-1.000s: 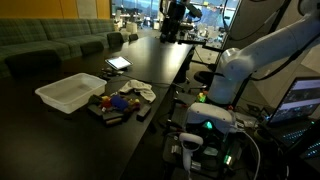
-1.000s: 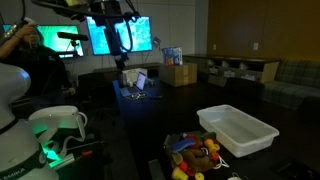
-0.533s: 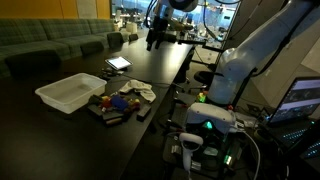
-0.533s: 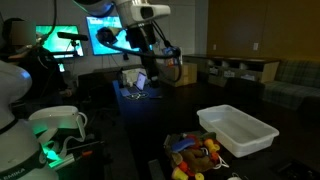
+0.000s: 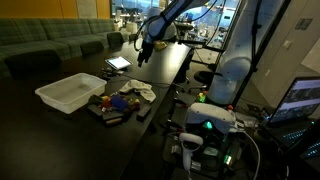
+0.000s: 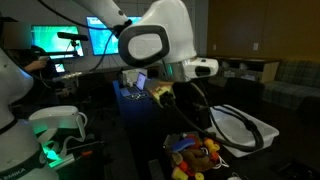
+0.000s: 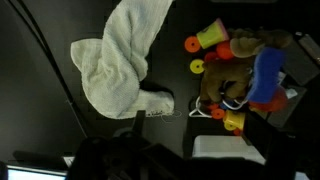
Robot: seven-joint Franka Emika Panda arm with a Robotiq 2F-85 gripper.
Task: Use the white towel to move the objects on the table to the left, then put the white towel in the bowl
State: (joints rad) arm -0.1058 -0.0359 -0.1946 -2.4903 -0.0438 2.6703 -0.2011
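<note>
white towel (image 7: 115,58): soft, light, limp | 9 o'clock of objects (image 7: 240,70) | pinch the thick bunched fold | tool (image 5: 140,58): released, empty

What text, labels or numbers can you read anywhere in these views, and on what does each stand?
No text can be read in any view.
Tablet screen on the table: bright, contents too small to read.
Wall monitors: lit, contents blurred.
Laptop screen: too small to read.
White towel and toys in the wrist view: no print visible.
</note>
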